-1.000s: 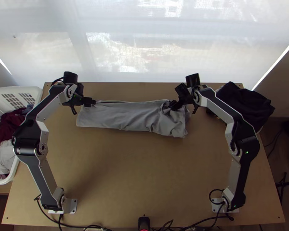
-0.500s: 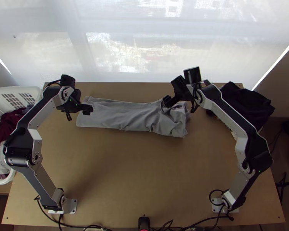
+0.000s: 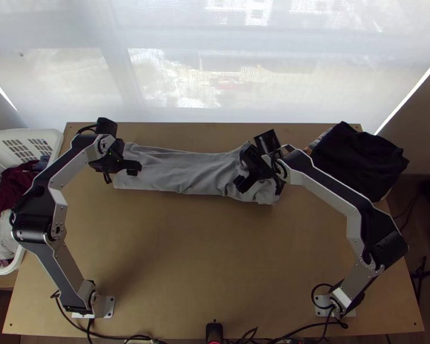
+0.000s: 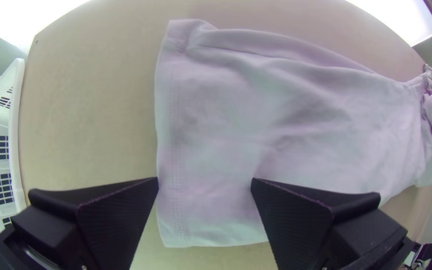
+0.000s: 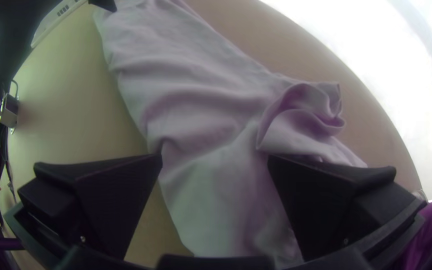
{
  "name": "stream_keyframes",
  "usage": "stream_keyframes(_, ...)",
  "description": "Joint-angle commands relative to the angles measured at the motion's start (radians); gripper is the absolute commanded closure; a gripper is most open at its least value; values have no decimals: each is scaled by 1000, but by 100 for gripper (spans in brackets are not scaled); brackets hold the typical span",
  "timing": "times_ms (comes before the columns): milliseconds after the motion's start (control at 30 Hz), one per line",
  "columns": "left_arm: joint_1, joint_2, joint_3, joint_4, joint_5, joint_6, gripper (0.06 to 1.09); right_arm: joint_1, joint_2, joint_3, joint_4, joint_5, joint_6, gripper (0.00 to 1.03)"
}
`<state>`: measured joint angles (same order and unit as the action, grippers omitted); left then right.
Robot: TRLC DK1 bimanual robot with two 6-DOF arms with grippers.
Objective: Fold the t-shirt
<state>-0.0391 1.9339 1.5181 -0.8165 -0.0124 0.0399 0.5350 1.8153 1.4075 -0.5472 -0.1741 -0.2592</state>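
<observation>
One light wooden table (image 3: pixel 203 258) lies under the whole scene. Two arms with silver-grey links and black joints reach up it: the left arm (image 3: pixel 71 269) from the near left corner, the right arm (image 3: pixel 329 184) from the near right one. Beside the table's left side sits a white slatted basket (image 3: pixel 53 138).

The grey t-shirt (image 3: pixel 186 172) lies across the far part of the table as a long, narrow strip. Its stitched, fairly flat end points to the basket; wrinkles gather toward the other end, where part of the cloth curls up in a loose fold along the far edge. A bundle of dark cloth (image 3: pixel 358 160) is heaped at the table's far right corner, near the t-shirt's rumpled end.

Over the flat end is the left gripper (image 3: pixel 136 167), its fingers wide apart with nothing pinched between them. The right gripper (image 3: pixel 242 166) is at the rumpled end, also spread wide and gripping nothing. Whether either one touches the fabric, I cannot tell.

Inside the basket are a whitish garment (image 3: pixel 6 238) and a dark red one (image 3: pixel 14 186). Black cables (image 3: pixel 123 336) trail along the table's near edge, beside a small black device (image 3: pixel 214 331).
</observation>
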Motion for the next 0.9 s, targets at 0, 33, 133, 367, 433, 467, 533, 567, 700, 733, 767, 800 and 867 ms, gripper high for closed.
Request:
stream_keyframes(0,-2,43,1,17,-14,-8,18,0,30,-97,36,1,-9,5)
stream_keyframes(33,-2,50,1,17,-17,-8,18,-3,33,-105,44,1,-9,5)
stream_keyframes(133,-7,63,1,17,-17,-17,18,-13,50,-113,56,2,-11,5)
stream_keyframes(367,-30,76,2,11,35,-29,47,-26,75,-102,64,2,-11,5)
stream_keyframes(433,-30,76,2,10,63,-34,65,-26,75,-99,64,2,-11,5)
stream_keyframes(467,-28,76,2,10,78,-35,76,-26,76,-97,64,2,-11,5)
stream_keyframes(533,-24,74,8,7,101,-41,94,-26,78,-96,64,2,-11,5)
stream_keyframes(567,-22,73,13,2,103,-46,102,-26,81,-96,64,2,-11,5)
stream_keyframes(700,-19,56,48,-35,134,-54,105,-30,91,-96,64,4,-11,5)
stream_keyframes(733,-19,48,62,-44,147,-57,105,-30,96,-97,64,5,-11,5)
stream_keyframes(767,-19,37,80,-56,158,-60,105,-32,101,-99,64,7,-11,5)
stream_keyframes(800,-21,27,100,-69,172,-61,105,-33,107,-101,64,8,-11,5)
stream_keyframes(867,-25,7,142,-95,193,-61,105,-33,116,-104,64,13,-11,5)
